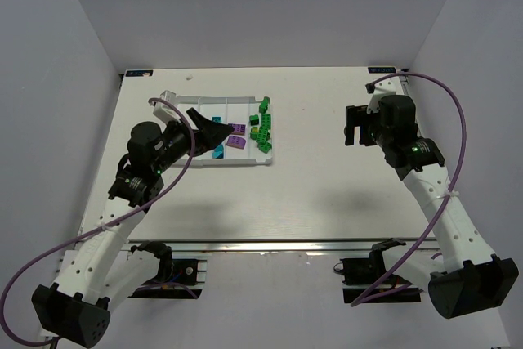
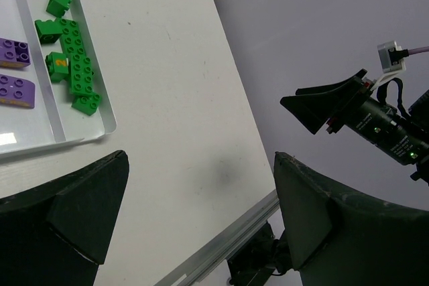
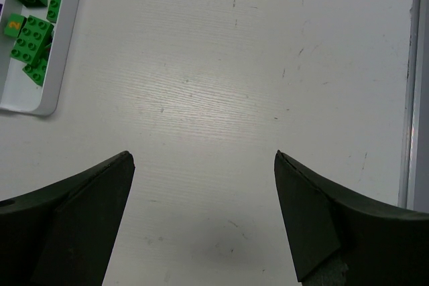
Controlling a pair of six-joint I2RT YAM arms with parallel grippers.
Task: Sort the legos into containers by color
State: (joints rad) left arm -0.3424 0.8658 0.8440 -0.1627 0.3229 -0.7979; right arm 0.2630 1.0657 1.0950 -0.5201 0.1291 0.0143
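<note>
Nearest the arm bases, both grippers were seen with their jaws spread wide apart and nothing held between them. The left gripper (image 1: 214, 131) was poised over the left part of the white tray (image 1: 237, 106), and some of the tray was hidden by it. Whether the tray was touched could not be told. The right gripper (image 1: 350, 126) was poised over the bare surface (image 1: 310, 194), well apart from the tray on its right side.

Farther back, the bricks were found inside the tray's long compartments. The green lego bricks (image 1: 264, 128) were gathered in the rightmost compartment. Several were touching one another, among them a green brick marked with a yellow 2 (image 2: 59, 63). The purple bricks (image 1: 236, 135) were laid in the compartment just beside it. The teal bricks (image 1: 217, 153) were seen in the next compartment to the left, close to the left gripper.
</note>
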